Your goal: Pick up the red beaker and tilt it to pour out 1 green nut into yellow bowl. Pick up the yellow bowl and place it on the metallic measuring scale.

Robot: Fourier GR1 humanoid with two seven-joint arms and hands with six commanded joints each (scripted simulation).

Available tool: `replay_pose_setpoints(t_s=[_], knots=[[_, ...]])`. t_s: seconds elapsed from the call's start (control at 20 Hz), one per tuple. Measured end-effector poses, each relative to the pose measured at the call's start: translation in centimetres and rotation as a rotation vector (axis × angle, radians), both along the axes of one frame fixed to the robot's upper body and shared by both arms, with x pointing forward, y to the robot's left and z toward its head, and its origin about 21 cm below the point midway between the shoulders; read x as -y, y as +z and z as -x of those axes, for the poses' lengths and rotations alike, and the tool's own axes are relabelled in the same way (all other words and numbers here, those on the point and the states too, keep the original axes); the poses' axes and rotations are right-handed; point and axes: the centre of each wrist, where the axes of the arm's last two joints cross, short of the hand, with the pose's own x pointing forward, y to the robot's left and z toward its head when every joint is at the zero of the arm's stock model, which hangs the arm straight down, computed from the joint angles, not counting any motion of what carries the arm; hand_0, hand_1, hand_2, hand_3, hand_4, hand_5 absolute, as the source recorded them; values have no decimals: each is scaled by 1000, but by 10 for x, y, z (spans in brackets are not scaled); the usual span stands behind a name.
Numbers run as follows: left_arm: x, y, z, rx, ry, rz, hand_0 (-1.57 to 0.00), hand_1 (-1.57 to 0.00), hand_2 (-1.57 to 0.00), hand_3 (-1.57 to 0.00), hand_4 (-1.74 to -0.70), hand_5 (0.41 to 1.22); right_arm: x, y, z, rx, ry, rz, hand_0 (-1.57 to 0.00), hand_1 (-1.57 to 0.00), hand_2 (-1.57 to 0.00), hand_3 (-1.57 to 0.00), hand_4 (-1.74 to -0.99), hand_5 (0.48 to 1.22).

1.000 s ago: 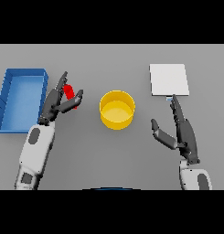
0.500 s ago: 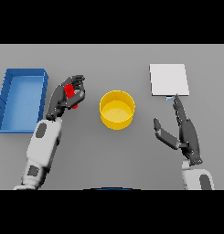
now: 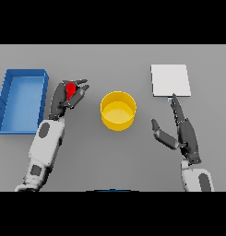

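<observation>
— Where's the red beaker [image 3: 70,88]?
— Left of the yellow bowl [image 3: 118,110], mostly hidden, off the surface.
— And the bowl?
— Upright, mid-surface. The flat pale scale [image 3: 170,80] lies to its right.

White-grey arms end in dark fingers [image 3: 179,110].

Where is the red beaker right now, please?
In the head view, the red beaker sits in the left hand, between the blue tray and yellow bowl.
</observation>
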Motion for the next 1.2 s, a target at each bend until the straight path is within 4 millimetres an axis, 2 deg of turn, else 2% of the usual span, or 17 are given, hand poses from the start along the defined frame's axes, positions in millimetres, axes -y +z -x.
replay_pose_setpoints(t_s=[0.05,0.3,0.45,0.55,0.65,0.85,0.95,1.2], knots=[[2,-1,0,5,-8,2,-1495,-1496,-1497,-1497,-1664,1108,-3,-1,0,7,8,1,1,1,1,1,-1274,674],[2,32,-2,111,7,-30,-1546,-1546,-1547,-1547,-1716,1097,-2,1,-2,3,-7,20,1,1,1,1,-1250,672],[7,56,-5,139,-45,-159,-1558,-1558,-1559,-1559,-1728,1113,-4,4,-1,23,-7,39,1,1,1,1,-1247,685],[12,72,-10,147,-125,-330,-1563,-1563,-1563,-1563,-1733,1121,-2,5,-1,23,-18,68,1,1,1,1,-1243,691],[13,78,-9,151,-180,-422,-1563,-1563,-1563,-1563,-1733,1117,-5,4,2,18,-14,60,1,1,1,1,-1243,696],[10,78,-4,151,-222,-488,-1564,-1565,-1565,-1565,-1734,1112,-6,6,11,14,-7,62,1,1,1,1,-1248,711],[15,86,-6,174,-259,-613,-1567,-1567,-1567,-1567,-1737,1112,-1,4,9,-2,-19,65,1,1,1,1,-1254,717],[37,100,-15,274,-385,-1048,-1570,-1570,-1570,-1570,-1740,1166,-7,7,8,28,4,48,1,1,1,1,-1269,722]])
